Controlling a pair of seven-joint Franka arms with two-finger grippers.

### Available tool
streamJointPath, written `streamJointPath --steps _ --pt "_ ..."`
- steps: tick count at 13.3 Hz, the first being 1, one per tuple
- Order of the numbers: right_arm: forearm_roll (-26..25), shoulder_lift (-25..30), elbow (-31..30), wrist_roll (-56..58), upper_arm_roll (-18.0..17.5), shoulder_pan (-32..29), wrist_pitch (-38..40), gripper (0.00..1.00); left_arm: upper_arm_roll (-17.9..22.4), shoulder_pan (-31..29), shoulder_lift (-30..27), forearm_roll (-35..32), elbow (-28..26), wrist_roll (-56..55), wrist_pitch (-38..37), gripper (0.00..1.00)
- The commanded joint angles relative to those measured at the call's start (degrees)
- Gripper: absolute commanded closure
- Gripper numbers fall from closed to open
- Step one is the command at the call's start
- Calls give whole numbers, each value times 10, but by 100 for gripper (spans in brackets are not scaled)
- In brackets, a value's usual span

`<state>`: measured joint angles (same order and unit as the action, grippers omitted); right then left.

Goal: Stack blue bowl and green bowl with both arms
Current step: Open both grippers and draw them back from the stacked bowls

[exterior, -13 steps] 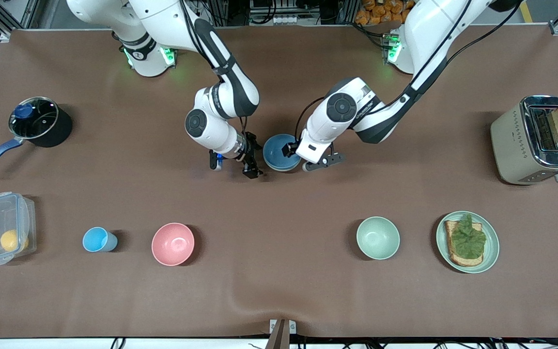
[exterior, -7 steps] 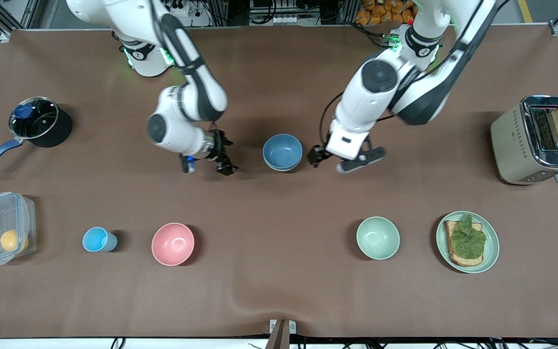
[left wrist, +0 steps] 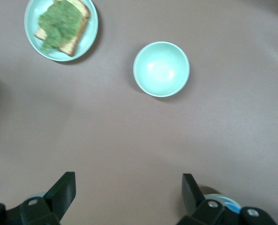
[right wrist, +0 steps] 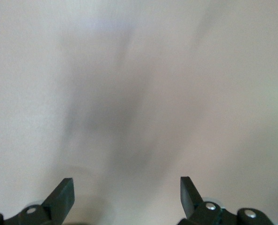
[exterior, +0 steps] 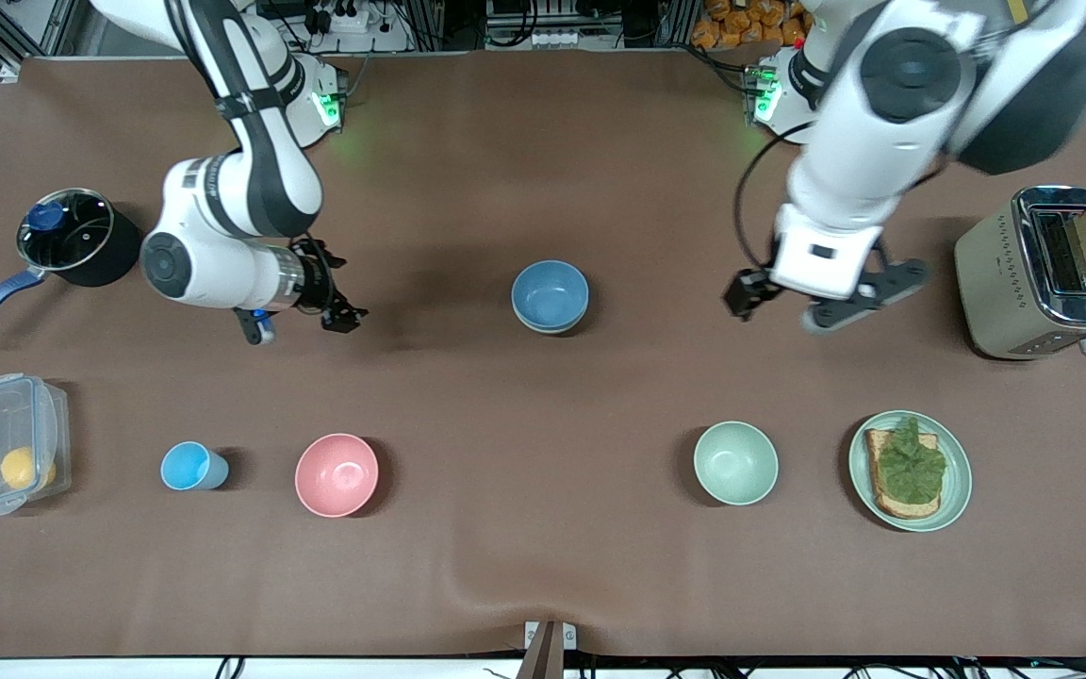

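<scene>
The blue bowl [exterior: 550, 294] sits mid-table, with a pale rim showing just under it, as if it rests in another bowl. A pale green bowl [exterior: 735, 462] stands alone nearer the front camera, toward the left arm's end; it also shows in the left wrist view [left wrist: 161, 69]. My left gripper [exterior: 793, 306] is open and empty, over bare table between the blue bowl and the toaster [exterior: 1043, 273]; its own view shows it open too [left wrist: 127, 197]. My right gripper [exterior: 298, 325] is open and empty over bare table toward the right arm's end [right wrist: 125, 194].
A green plate with toast [exterior: 911, 470] lies beside the lone green bowl [left wrist: 61, 29]. A pink bowl [exterior: 337, 474], a light-blue cup [exterior: 190, 466] and a clear box [exterior: 4, 443] line the front. A pot [exterior: 76, 236] stands at the right arm's end.
Both grippers have pulled away from the blue bowl, each toward its own end of the table, and the left one has risen. The bowl has stayed put.
</scene>
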<state>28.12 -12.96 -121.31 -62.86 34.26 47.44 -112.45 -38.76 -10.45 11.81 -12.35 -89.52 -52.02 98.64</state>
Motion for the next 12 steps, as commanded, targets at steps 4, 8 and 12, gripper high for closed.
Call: streamJointPath --steps 4,8,12 --pt "-79 0 109 188 66 -54 155 0 104 -4 -38 47 38 203 -68 0" --pt "-156 -5 171 436 -14 -223 174 0 219 37 -67 97 33 332 -92 0" --pt "-220 -4 274 556 -221 -450 174 0 269 75 -85 110 27 361 -118 0"
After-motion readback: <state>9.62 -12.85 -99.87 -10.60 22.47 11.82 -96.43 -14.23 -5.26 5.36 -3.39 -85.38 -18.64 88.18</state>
